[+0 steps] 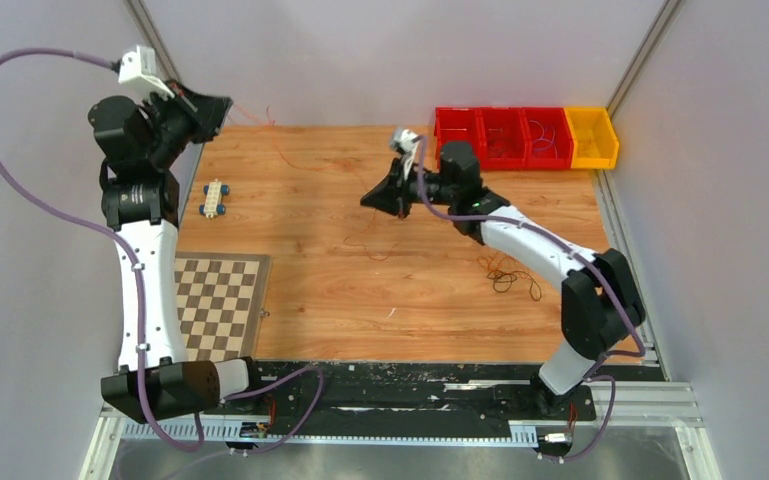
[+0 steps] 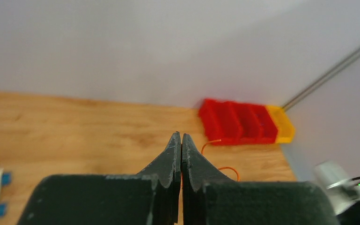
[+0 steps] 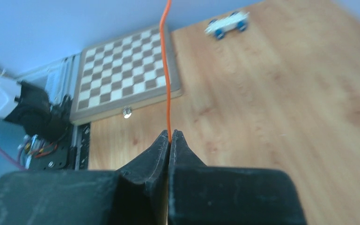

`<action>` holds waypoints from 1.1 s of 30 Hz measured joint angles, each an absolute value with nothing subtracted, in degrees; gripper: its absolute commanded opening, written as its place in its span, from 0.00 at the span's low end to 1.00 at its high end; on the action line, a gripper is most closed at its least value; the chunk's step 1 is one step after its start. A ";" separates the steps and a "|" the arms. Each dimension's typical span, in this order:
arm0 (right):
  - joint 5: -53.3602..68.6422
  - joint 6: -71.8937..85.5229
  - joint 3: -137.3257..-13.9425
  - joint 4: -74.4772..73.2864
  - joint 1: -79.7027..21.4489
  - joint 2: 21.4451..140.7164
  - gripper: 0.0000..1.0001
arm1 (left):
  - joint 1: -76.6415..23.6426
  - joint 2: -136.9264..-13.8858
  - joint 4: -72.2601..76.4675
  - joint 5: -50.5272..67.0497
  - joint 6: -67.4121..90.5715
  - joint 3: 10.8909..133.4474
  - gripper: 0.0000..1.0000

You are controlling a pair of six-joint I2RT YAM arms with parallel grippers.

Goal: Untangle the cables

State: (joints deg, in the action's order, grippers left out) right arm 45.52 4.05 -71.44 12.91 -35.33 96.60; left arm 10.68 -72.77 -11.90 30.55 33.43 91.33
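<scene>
A thin orange cable (image 1: 285, 155) runs through the air from my left gripper (image 1: 222, 108), raised at the far left corner, towards my right gripper (image 1: 366, 200) above the table's middle. In the right wrist view the right gripper (image 3: 170, 132) is shut on this orange cable (image 3: 165, 70), which rises taut from its tips. The left gripper (image 2: 181, 134) is shut too, with a sliver of orange between its jaws and orange loops (image 2: 229, 168) beside its right finger. A dark curly cable (image 1: 508, 275) lies on the wood next to the right arm. More orange strands (image 1: 370, 240) hang below the right gripper.
Red bins (image 1: 500, 135) and a yellow bin (image 1: 592, 137) line the far right edge. A small white toy car (image 1: 215, 197) sits at the left, and a chessboard (image 1: 218, 300) lies near the left arm's base. Walls close in on both sides.
</scene>
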 measured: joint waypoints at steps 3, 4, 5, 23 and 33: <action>45.52 6.44 -74.11 12.36 -29.98 92.92 0.00 | 13.43 -70.59 -19.62 27.05 24.75 85.32 0.00; 45.54 7.75 -75.77 12.40 -28.25 92.18 0.00 | 13.96 -70.54 -21.80 26.39 22.13 83.22 0.00; 45.54 9.17 -77.58 12.60 -26.76 91.68 0.00 | 14.37 -70.81 -23.79 26.24 19.73 80.79 0.00; 46.11 37.12 -96.29 24.34 -23.59 94.70 0.00 | -16.64 -86.28 -30.09 39.22 15.27 72.34 0.00; 43.68 45.50 -95.66 28.93 -24.25 96.14 0.00 | -32.95 -90.72 -18.20 41.56 20.16 81.30 0.00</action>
State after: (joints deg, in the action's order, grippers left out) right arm 43.68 45.50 -95.66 28.93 -24.25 96.14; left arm -32.95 -90.72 -18.20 41.56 20.16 81.30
